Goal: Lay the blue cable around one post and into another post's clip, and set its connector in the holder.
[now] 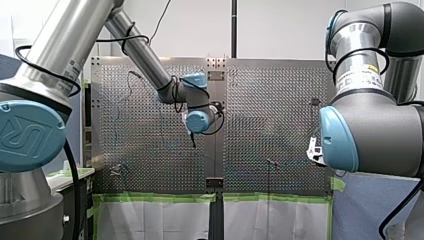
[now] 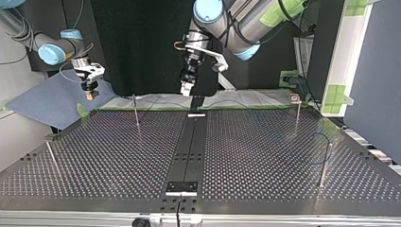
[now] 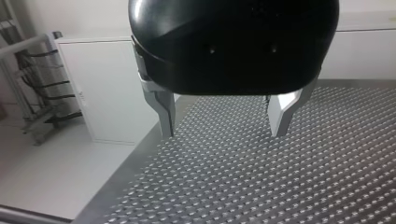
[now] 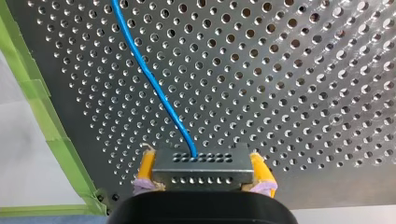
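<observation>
In the right wrist view my right gripper (image 4: 201, 156) is clenched on the connector (image 4: 201, 175), yellow pads (image 4: 147, 165) on either end, and the blue cable (image 4: 149, 79) runs from it out across the table (image 4: 303, 93). In the left wrist view my left gripper (image 3: 222, 133) hangs released over the holes with nothing between its metal fingers (image 3: 164, 109). The top view puts my right gripper by the table's far left corner and my left near the far middle, with thin posts (image 2: 135, 113) well apart and a faint blue loop by those at the right. The front view adds little; no holder is clear to me. Risk: the slack may snag a post as the connector travels, and the pull could twist the block in the pads. The table is perforated metal edged in green tape (image 4: 42, 107); a white cabinet (image 3: 107, 88) stands beside it.
</observation>
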Robot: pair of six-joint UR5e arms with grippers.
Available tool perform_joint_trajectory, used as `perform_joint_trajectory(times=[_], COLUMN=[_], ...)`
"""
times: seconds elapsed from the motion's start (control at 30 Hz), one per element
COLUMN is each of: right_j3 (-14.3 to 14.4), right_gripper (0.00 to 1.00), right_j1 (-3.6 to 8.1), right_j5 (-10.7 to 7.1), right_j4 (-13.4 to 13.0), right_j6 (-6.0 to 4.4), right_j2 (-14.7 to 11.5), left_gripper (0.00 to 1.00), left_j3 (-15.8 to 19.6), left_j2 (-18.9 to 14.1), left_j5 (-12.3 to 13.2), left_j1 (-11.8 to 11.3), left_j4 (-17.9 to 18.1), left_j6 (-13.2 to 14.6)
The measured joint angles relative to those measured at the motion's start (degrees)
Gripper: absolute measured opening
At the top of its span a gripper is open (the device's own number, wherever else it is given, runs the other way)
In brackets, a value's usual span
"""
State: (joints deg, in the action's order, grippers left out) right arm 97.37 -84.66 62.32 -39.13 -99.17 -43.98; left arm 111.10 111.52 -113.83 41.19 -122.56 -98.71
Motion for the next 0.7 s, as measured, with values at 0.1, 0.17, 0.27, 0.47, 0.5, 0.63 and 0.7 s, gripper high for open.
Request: perform_joint_trajectory(times=[0.1,0.17,0.27,0.47,0.5,0.63,0.7], right_j3=[0.0,0.0,0.0,0.0,0.0,0.0,0.0], right_gripper=[0.00,0.00,0.00,0.00,0.00,0.00,0.00], right_j1=[-0.08,-0.11,-0.17,-0.32,-0.35,-0.47,-0.54], right_j5=[0.00,0.00,0.00,0.06,0.05,0.02,0.01], right_j4=[0.0,0.0,0.0,-0.1,-0.1,-0.1,-0.2], right_j6=[-0.01,0.00,0.00,0.07,0.07,0.03,0.02], right_j2=[0.0,0.0,0.0,0.0,0.0,0.0,0.0], left_gripper=[1.00,1.00,1.00,1.00,1.00,1.00,1.00], left_j3=[1.4,2.4,3.8,7.0,7.6,9.7,10.8], left_j2=[-1.4,-2.4,-3.8,-5.2,-5.2,-5.3,-5.3], left_j5=[1.4,2.3,2.7,2.5,2.5,2.3,2.3], left_j1=[-1.4,-2.4,-3.3,-3.8,-3.8,-3.9,-3.9], left_j4=[1.4,2.0,2.3,1.7,1.4,0.3,0.0], left_j6=[-0.2,-0.2,-0.3,-0.3,-0.3,-0.3,-0.3])
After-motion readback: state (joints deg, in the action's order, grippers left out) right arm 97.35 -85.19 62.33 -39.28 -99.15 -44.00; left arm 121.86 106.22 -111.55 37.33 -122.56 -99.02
